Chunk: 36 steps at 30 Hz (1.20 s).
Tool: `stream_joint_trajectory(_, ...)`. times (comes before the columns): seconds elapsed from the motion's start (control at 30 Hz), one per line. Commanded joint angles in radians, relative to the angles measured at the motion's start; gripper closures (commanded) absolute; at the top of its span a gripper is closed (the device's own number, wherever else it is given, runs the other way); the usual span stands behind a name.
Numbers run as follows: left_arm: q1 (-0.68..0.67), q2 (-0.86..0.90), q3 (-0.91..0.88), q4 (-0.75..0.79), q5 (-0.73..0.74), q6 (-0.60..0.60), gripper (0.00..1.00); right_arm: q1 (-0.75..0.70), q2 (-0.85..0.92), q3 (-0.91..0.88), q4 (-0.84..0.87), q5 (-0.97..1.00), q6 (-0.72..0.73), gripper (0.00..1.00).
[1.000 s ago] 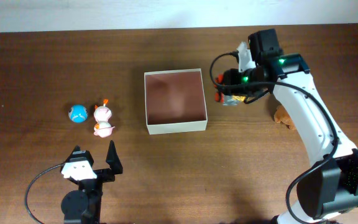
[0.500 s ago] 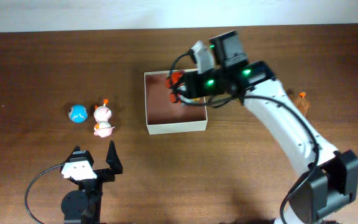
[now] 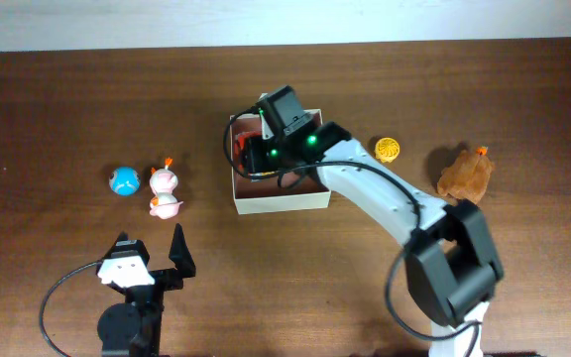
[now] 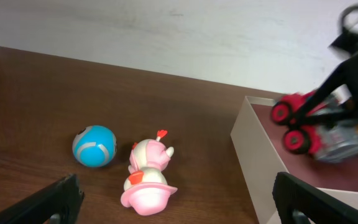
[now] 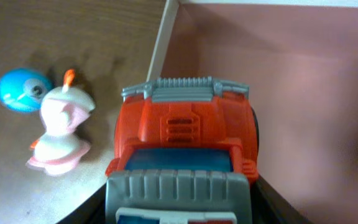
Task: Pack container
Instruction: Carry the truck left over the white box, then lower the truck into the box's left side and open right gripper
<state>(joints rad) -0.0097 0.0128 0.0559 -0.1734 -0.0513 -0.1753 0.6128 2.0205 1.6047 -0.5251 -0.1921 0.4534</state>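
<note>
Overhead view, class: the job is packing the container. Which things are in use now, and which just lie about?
In use: container, red toy truck, right gripper holding it.
Lying about: blue ball, pink duck toy, yellow ball, brown toy hen, left gripper.

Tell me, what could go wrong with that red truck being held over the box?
The red truck hangs close to the left wall of the container; let go here, it might clip the rim and land tilted or tumble out. It also looks big against the floor, so the blue ball and pink duck may get little room.
</note>
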Motion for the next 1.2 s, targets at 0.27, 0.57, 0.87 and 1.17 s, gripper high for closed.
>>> stream_joint_trajectory(0.27, 0.006, -0.008, -0.006, 0.003, 0.011, 0.016, 0.0, 0.009, 0.131, 0.023, 0.159, 0.085, 0.026, 0.5)
stream_joint_trajectory(0.57, 0.006, -0.008, -0.006, 0.003, 0.011, 0.016, 0.0, 0.009, 0.146, 0.023, 0.252, 0.138, 0.023, 0.45)
stream_joint_trajectory(0.87, 0.006, -0.008, -0.006, 0.003, 0.011, 0.016, 0.0, 0.009, 0.146, 0.023, 0.233, 0.14, 0.019, 0.26)
stream_joint_trajectory(1.17, 0.006, -0.008, -0.006, 0.003, 0.011, 0.016, 0.0, 0.009, 0.116, 0.025, 0.188, 0.091, -0.011, 0.19)
